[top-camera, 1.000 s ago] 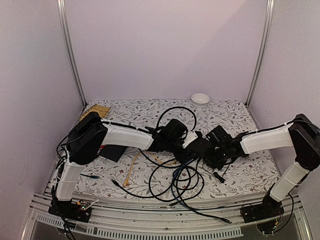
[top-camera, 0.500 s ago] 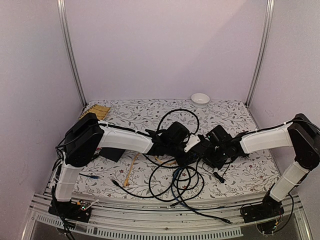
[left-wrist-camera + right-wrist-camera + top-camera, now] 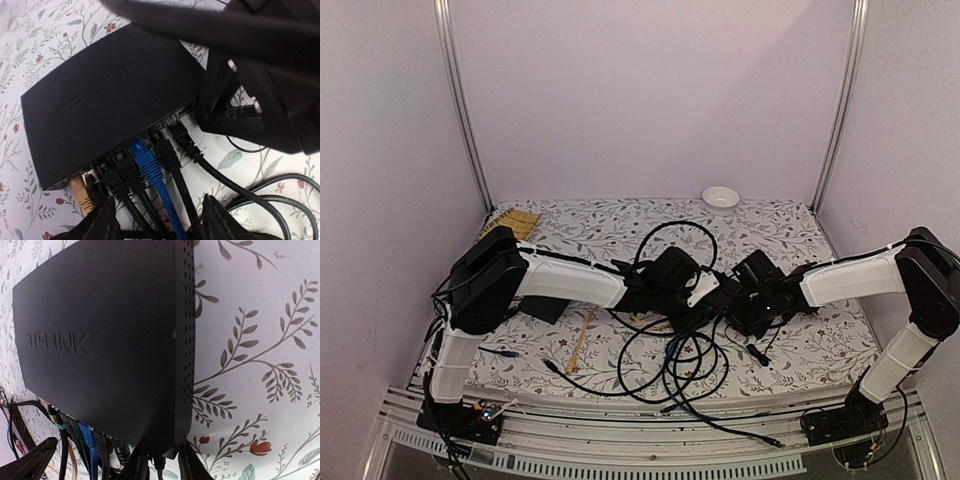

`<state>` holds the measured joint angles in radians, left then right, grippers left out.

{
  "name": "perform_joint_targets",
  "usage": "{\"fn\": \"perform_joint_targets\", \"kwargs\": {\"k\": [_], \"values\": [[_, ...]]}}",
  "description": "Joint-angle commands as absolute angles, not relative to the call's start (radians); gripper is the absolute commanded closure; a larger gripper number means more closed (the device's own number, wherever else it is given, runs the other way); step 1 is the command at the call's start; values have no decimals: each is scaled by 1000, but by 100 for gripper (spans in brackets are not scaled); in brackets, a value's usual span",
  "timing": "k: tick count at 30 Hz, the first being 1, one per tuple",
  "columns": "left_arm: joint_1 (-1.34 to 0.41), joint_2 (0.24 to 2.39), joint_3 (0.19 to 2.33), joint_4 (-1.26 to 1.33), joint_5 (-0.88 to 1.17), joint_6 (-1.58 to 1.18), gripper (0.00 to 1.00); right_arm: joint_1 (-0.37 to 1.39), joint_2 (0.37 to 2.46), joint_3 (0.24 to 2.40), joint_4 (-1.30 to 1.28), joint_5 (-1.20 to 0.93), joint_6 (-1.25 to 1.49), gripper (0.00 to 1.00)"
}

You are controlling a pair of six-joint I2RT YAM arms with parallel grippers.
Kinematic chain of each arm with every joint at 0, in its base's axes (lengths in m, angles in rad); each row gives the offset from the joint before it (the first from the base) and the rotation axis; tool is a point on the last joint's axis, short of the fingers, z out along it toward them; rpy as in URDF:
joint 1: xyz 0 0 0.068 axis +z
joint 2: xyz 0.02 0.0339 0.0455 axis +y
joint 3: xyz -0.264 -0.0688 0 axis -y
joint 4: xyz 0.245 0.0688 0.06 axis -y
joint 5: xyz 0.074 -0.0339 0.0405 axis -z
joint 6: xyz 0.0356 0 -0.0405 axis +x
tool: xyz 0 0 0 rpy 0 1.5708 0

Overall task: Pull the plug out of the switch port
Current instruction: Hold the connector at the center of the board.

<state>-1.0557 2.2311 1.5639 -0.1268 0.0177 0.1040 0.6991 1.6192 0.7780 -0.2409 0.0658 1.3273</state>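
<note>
**Base:** Where is the switch?

**Me:** I log one switch (image 3: 100, 100). It lies flat near the middle of the floral desk (image 3: 800, 350) with the TP-LINK mark up. Its socket edge faces the side where the leads spill out. From overhead, the two claws cover nearly all of it.

**Base:** Plugs, counted?

**Me:** There is one yellow plug (image 3: 80, 194) at one end of the row and one blue plug (image 3: 145, 161) mid-row. The rest are black. I count four black for certain. Next to the yellow one it is dark and crowded, so I have no firm total. The end plug (image 3: 180, 134) is black and sits in its port at the end opposite the yellow.

**Base:** Claws?

**Me:** Two.
- **Left claw (image 3: 159, 204):** The fingers are spread wide, just off the socket edge. The plugged cables (image 3: 172, 197) run between them, and I see nothing gripped.
- **Right claw (image 3: 160, 456):** It is at the switch's corner. The fingers stand a narrow gap apart on either side of a black plug. I cannot tell whether they pinch it.

**Base:** Anything else on the desk?

**Me:**
- One white bowl (image 3: 721, 198) sits at the far edge.
- One thin black slab (image 3: 546, 306) lies beside the left arm.
- One loose cable tangle (image 3: 680, 368) lies toward the near edge.
</note>
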Motion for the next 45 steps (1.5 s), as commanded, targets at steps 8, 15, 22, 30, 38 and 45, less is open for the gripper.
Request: {"fn": "perform_joint_targets", "kwargs": {"k": [8,15,22,30,38,45], "values": [[-1069,2249,1589,-169,3,61,44,689,1637,782,-238,55,1324,80],[-1066,2256,1592,-175,12,43,55,690,1634,775,-232,53,1327,80],[-1064,2260,1589,-190,40,39,67,690,1635,773,-229,51,1330,80],[-1064,2262,1575,-199,50,24,75,689,1641,775,-224,46,1328,80],[-1060,2256,1564,-214,54,7,82,690,1643,778,-224,44,1329,84],[-1060,2256,1543,-229,67,-14,86,691,1644,776,-224,43,1331,84]]}}
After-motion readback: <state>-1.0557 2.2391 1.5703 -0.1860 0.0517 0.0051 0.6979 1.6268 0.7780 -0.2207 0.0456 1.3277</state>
